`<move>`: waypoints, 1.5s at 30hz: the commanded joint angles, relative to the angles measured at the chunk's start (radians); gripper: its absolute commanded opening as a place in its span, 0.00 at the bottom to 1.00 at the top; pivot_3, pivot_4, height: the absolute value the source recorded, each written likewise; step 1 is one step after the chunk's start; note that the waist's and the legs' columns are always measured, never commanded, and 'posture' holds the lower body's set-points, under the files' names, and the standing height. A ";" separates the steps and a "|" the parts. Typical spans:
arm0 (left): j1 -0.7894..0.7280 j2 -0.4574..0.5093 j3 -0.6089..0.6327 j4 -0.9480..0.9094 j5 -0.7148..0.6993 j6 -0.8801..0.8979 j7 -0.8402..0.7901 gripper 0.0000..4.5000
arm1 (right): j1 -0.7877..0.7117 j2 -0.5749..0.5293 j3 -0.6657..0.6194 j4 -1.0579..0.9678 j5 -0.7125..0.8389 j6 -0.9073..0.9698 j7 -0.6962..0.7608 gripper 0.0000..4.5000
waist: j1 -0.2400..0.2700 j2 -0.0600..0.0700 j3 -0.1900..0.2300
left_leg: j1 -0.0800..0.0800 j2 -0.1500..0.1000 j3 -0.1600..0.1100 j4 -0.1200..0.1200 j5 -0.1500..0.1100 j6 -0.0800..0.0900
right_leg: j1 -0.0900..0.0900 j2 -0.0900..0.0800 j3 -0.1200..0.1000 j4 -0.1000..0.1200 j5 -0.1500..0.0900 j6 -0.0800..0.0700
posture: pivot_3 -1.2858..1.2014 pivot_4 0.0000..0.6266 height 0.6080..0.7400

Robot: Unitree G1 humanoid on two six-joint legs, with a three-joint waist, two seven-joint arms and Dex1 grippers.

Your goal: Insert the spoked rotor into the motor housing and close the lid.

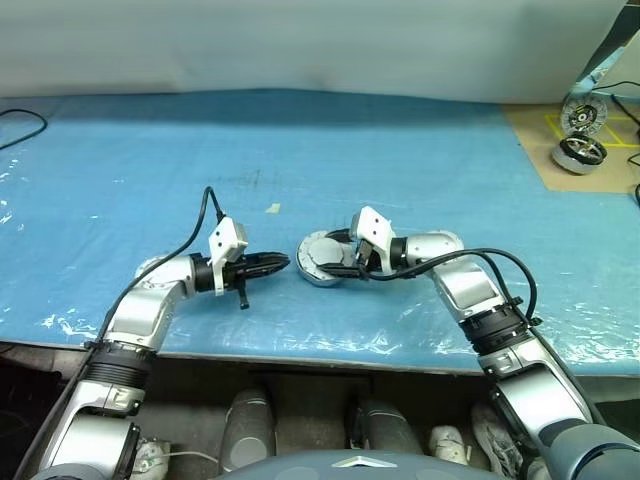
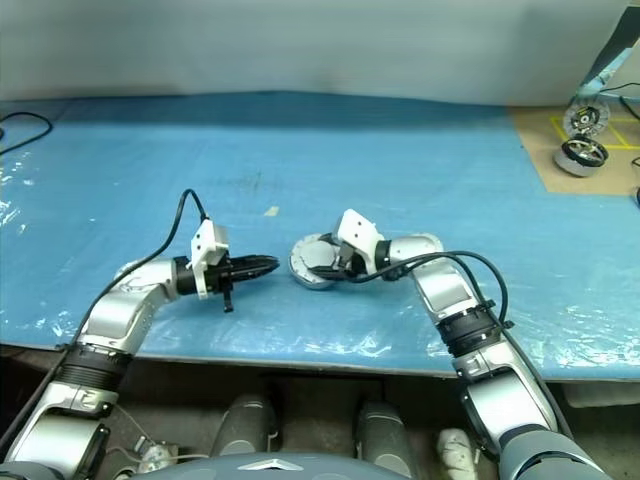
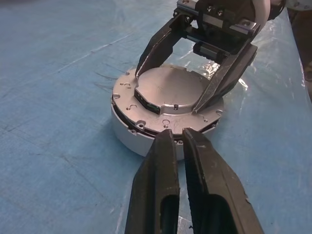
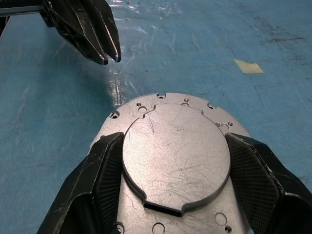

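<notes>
Bench, blue-covered. Motor housing near its front edge, lid shut on top. Right gripper: jaws wide, straddling the lid's raised centre. Left gripper: jaws closed, empty, tips just beside the housing rim. Head views add two silver motors far right; right wrist view, a tape scrap.

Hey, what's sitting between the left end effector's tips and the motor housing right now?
Nothing: just bare blue table cover separates the shut left end effector from the motor housing, seen best in the right wrist view.
</notes>
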 commanded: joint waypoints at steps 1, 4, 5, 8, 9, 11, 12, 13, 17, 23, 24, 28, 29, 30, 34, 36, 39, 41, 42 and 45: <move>0.003 0.005 0.004 -0.031 -0.001 -0.027 -0.004 0.08 | -0.009 0.010 -0.020 -0.002 0.023 0.030 0.002 0.65 | 0.000 0.000 0.000 | 0.000 0.000 0.000 0.000 0.000 0.000 | 0.000 0.000 0.000 0.000 0.000 0.000 | 0.52 0.24 1.00; 0.001 -0.001 0.003 -0.024 0.000 -0.032 0.001 0.08 | -0.020 0.019 -0.027 -0.020 0.041 0.063 0.007 0.65 | 0.000 0.000 0.000 | 0.000 0.000 0.000 0.000 0.000 0.000 | 0.000 0.000 0.000 0.000 0.000 0.000 | 0.52 0.24 1.00; 0.000 -0.003 0.002 -0.020 0.002 -0.033 0.002 0.08 | -0.023 0.016 -0.020 -0.025 0.031 0.056 0.007 0.65 | 0.000 0.000 0.000 | 0.000 0.000 0.000 0.000 0.000 0.000 | 0.000 0.000 0.000 0.000 0.000 0.000 | 0.52 0.24 1.00; -0.002 -0.006 -0.002 -0.010 0.009 -0.041 0.007 0.08 | -0.031 0.019 -0.017 -0.041 0.031 0.073 0.002 0.65 | 0.000 0.000 0.000 | 0.000 0.000 0.000 0.000 0.000 0.000 | 0.000 0.000 0.000 0.000 0.000 0.000 | 0.52 0.24 1.00; -0.002 -0.007 -0.003 -0.007 0.012 -0.045 0.008 0.08 | -0.034 0.020 -0.019 -0.042 0.032 0.077 0.001 0.65 | 0.000 0.000 0.000 | 0.000 0.000 0.000 0.000 0.000 0.000 | 0.000 0.000 0.000 0.000 0.000 0.000 | 0.52 0.24 1.00; -0.002 -0.008 -0.005 -0.004 0.015 -0.049 0.008 0.08 | -0.038 0.021 -0.019 -0.038 0.030 0.078 -0.002 0.65 | -0.001 0.000 0.000 | 0.000 0.000 0.000 0.000 0.000 0.000 | 0.000 0.000 0.000 0.000 0.000 0.000 | 0.52 0.24 1.00; -0.002 -0.009 -0.006 -0.003 0.015 -0.049 0.009 0.08 | -0.040 0.024 -0.020 -0.031 0.028 0.078 -0.005 0.65 | -0.001 0.000 0.000 | 0.000 0.000 0.000 0.000 0.000 0.000 | 0.000 0.000 0.000 0.000 0.000 0.000 | 0.52 0.24 1.00; -0.003 -0.010 -0.006 -0.001 0.015 -0.049 0.009 0.08 | -0.042 0.027 -0.016 -0.020 0.021 0.073 -0.011 0.65 | -0.001 0.000 0.000 | 0.000 0.000 0.000 0.000 0.000 0.000 | 0.000 0.000 0.000 0.000 0.000 0.000 | 0.52 0.24 1.00; -0.006 -0.016 -0.006 0.002 0.017 -0.050 0.011 0.08 | -0.039 0.044 -0.007 0.011 0.007 0.069 -0.028 0.65 | -0.001 0.000 0.000 | 0.000 0.000 0.000 0.000 0.000 0.000 | 0.000 0.000 0.000 0.000 0.000 0.000 | 0.52 0.24 1.00; -0.005 -0.019 -0.003 0.001 0.020 -0.047 0.012 0.08 | -0.029 0.048 0.014 0.049 -0.030 0.044 -0.039 0.65 | -0.002 0.000 0.000 | 0.001 0.000 0.000 0.000 0.000 0.000 | 0.000 0.000 0.000 0.000 0.000 0.000 | 0.52 0.24 1.00; -0.004 -0.019 -0.002 0.001 0.021 -0.046 0.012 0.08 | -0.025 0.045 0.016 0.053 -0.034 0.038 -0.039 0.65 | -0.002 0.000 0.000 | 0.001 0.000 0.000 0.000 0.000 0.000 | 0.000 0.000 0.000 0.000 0.000 0.000 | 0.52 0.24 1.00; -0.001 -0.020 -0.002 -0.001 0.022 -0.045 0.013 0.08 | -0.017 0.033 0.003 0.059 -0.027 0.035 -0.029 0.65 | -0.001 0.000 0.000 | 0.002 0.000 0.000 0.001 0.000 0.000 | 0.001 0.000 0.000 0.000 0.000 0.000 | 0.52 0.24 1.00; 0.000 -0.020 -0.002 -0.002 0.022 -0.044 0.013 0.08 | -0.017 0.030 0.001 0.060 -0.027 0.035 -0.029 0.65 | -0.001 0.000 0.000 | 0.002 0.000 0.000 0.001 0.000 0.000 | 0.001 0.000 0.000 0.000 0.000 0.000 | 0.52 0.24 1.00; 0.000 -0.020 -0.003 -0.002 0.022 -0.045 0.013 0.08 | -0.018 0.028 -0.001 0.062 -0.026 0.035 -0.028 0.65 | -0.001 0.000 0.000 | 0.002 0.000 0.000 0.002 0.000 0.000 | 0.002 0.000 0.000 0.000 0.000 0.000 | 0.52 0.24 1.00; -0.015 -0.028 -0.007 0.007 0.027 -0.048 0.017 0.08 | -0.010 0.022 0.021 0.105 -0.063 -0.001 -0.043 0.65 | -0.001 0.000 0.000 | 0.002 0.000 0.000 0.002 0.000 0.000 | 0.002 0.000 0.001 0.000 0.000 0.000 | 0.52 0.24 1.00; -0.027 -0.040 -0.007 0.010 0.024 -0.040 0.029 0.08 | 0.004 0.028 0.038 0.133 -0.086 -0.020 -0.061 0.65 | -0.001 0.000 0.000 | 0.002 0.000 0.000 0.002 0.000 0.000 | 0.002 0.000 0.001 0.000 0.000 0.000 | 0.52 0.24 1.00; -0.045 -0.062 -0.003 0.015 0.020 -0.030 0.052 0.08 | 0.023 0.035 0.049 0.148 -0.089 -0.025 -0.068 0.65 | -0.001 0.000 0.000 | 0.006 0.000 0.000 0.002 0.000 0.000 | 0.005 0.000 0.001 0.000 0.000 -0.001 | 0.52 0.24 1.00; -0.051 -0.070 -0.006 0.021 0.025 -0.032 0.058 0.08 | 0.030 0.038 0.048 0.145 -0.079 -0.016 -0.065 0.65 | -0.001 0.000 0.000 | 0.008 0.000 0.000 0.002 0.000 0.000 | 0.007 0.000 0.002 0.000 0.000 -0.001 | 0.52 0.24 1.00; -0.055 -0.077 -0.009 0.029 0.030 -0.035 0.063 0.08 | 0.032 0.038 0.047 0.143 -0.075 -0.012 -0.065 0.65 | -0.001 0.000 0.000 | 0.009 0.000 0.000 0.002 0.000 0.000 | 0.007 0.000 0.002 0.000 0.000 -0.001 | 0.52 0.24 1.00; -0.080 -0.107 -0.036 0.100 0.073 -0.069 0.089 0.08 | 0.028 0.036 0.036 0.131 -0.058 0.008 -0.058 0.65 | -0.001 0.001 -0.001 | 0.011 0.000 0.000 0.002 0.000 0.000 | 0.010 0.000 0.002 -0.001 -0.001 -0.001 | 0.52 0.24 1.00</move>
